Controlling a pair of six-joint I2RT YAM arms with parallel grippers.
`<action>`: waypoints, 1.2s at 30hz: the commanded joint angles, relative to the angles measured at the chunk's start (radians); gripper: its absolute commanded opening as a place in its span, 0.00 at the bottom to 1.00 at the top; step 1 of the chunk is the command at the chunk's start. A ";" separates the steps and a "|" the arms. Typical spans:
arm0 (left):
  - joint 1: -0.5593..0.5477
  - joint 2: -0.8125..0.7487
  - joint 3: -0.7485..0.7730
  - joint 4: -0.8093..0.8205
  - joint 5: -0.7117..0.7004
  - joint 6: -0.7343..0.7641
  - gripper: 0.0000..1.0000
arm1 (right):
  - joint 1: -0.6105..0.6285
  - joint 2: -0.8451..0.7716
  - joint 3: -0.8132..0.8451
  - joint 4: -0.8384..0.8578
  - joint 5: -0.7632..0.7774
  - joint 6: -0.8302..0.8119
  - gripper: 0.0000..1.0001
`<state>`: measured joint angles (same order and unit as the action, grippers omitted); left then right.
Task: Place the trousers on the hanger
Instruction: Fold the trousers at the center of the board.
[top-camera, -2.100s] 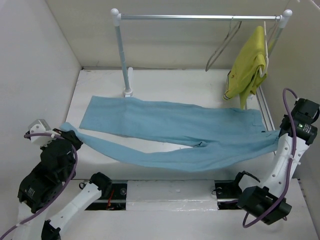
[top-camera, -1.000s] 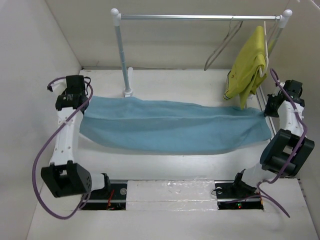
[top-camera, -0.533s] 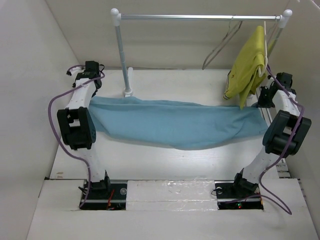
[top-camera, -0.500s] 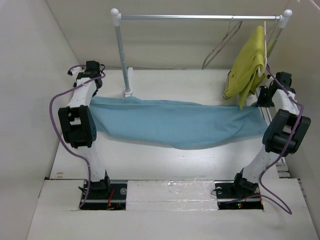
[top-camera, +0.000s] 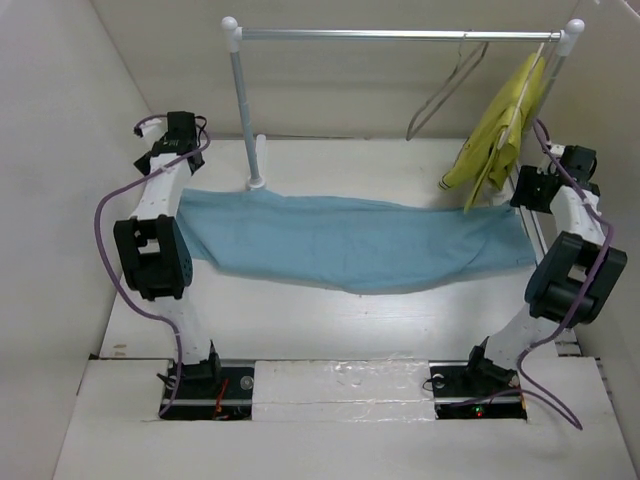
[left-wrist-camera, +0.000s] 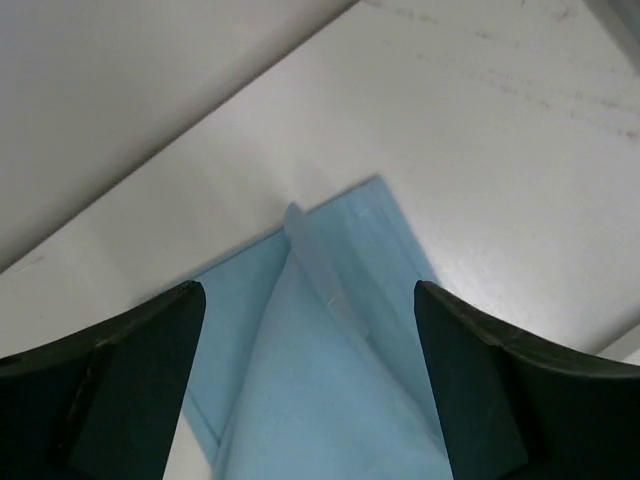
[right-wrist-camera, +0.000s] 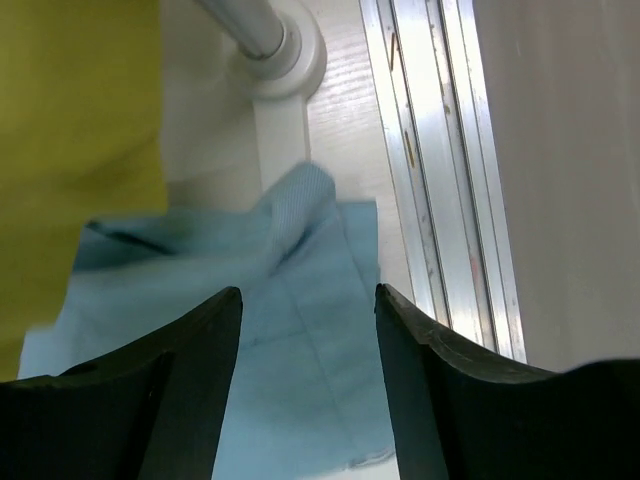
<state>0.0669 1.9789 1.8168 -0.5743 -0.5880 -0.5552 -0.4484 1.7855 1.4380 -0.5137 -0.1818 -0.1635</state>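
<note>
1. Overhead, the trousers (top-camera: 350, 245) are lying as one long band, seemingly folded lengthwise, across the far half of the counter (top-camera: 330, 330). The hanger (top-camera: 440, 95) is hanging bare on the rail (top-camera: 400, 34) beside a yellow garment (top-camera: 495, 140), well apart from the trousers. The left gripper (top-camera: 165, 165) is hovering over the band's left end and the right gripper (top-camera: 530, 190) over its right end. The jaws are too small to read from here.
2. At the left wrist, the left gripper (left-wrist-camera: 305, 300) is standing spread wide and holding nothing. A layered corner of the trousers (left-wrist-camera: 330, 400) is lying flat on the counter (left-wrist-camera: 500, 150) beneath it.
3. At the right wrist, the right gripper (right-wrist-camera: 308, 295) is standing spread too, and it is empty. The trousers' (right-wrist-camera: 300, 380) end is lying below it with a small raised ridge, just beside the rack foot (right-wrist-camera: 285, 60).
4. Judging by this, the laying-out is looking finished. Fetching the hanger, draping the trousers over its bar and rehanging it are all remaining.
</note>
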 joint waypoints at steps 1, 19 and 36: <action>-0.004 -0.188 -0.196 -0.009 0.048 -0.060 0.81 | -0.035 -0.194 -0.103 0.066 -0.071 -0.037 0.61; 0.235 -0.317 -0.712 0.272 0.530 -0.071 0.14 | 0.301 -0.756 -0.715 0.251 -0.308 0.035 0.00; 0.200 -0.132 -0.603 0.320 0.577 -0.041 0.24 | 0.574 -0.813 -0.719 0.190 -0.166 0.028 0.00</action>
<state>0.2890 1.8362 1.1675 -0.2668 -0.0265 -0.6086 0.0860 0.9699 0.6643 -0.3233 -0.3923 -0.1215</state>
